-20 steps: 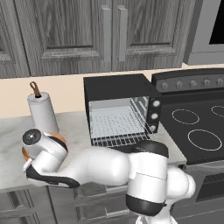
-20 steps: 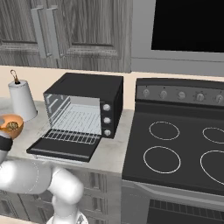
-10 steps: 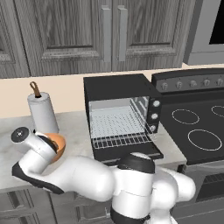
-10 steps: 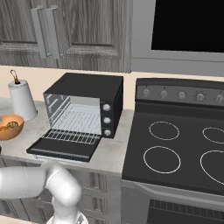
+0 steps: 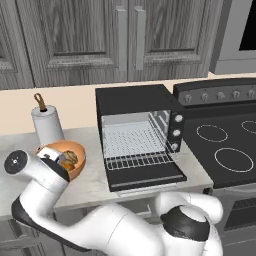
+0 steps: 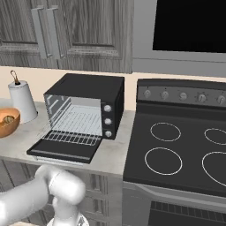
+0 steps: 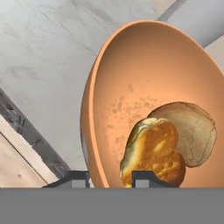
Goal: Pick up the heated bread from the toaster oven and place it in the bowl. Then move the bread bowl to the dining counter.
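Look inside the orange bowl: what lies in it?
The bowl holds the golden-orange heated bread and, touching it, a paler tan bread piece. The bowl floor around them is bare.

No readable text, labels, brands or numbers are seen in any view.

The toaster oven (image 5: 137, 142) bears three plain round knobs on its right side, with no markings that can be made out; the stove (image 6: 176, 150) at the right carries a row of knobs whose faces may hold small marks, but these are too blurred to read. The paper towel roll (image 5: 47, 126) at the far left and the bowl (image 7: 131, 100) are seen unprinted.
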Controlling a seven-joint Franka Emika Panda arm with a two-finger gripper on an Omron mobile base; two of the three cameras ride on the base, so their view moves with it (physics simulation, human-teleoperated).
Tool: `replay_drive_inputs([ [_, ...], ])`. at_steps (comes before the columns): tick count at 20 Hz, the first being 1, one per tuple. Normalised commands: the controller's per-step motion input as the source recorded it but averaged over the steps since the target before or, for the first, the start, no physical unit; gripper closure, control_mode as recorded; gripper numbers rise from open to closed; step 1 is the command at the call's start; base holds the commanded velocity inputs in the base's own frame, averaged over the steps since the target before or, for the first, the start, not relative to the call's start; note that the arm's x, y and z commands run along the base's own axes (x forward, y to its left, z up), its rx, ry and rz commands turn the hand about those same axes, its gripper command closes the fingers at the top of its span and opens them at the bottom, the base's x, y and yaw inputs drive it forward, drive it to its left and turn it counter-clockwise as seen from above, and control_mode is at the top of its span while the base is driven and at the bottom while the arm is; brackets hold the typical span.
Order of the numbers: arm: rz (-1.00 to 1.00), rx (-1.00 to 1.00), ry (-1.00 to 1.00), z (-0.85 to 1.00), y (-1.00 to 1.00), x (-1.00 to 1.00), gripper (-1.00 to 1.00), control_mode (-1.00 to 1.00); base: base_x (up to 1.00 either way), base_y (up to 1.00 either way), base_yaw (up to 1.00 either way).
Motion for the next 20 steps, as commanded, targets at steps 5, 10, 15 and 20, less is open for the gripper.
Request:
replay_drive_inputs([
  [5,0.0,0.01,-0.42,0.85,-1.0,-0.71,1.0,-1.0,0.0,0.0,0.0],
  [10,0.0,0.21,-0.09,0.57,-1.0,-0.11,1.0,-1.0,0.0,0.0,0.0],
  [15,0.0,0.22,0.03,0.55,-1.0,0.0,1.0,-1.0,0.0,0.0,0.0],
  [20,0.0,0.1,0.02,0.63,-1.0,-0.17,1.0,-1.0,0.0,0.0,0.0],
])
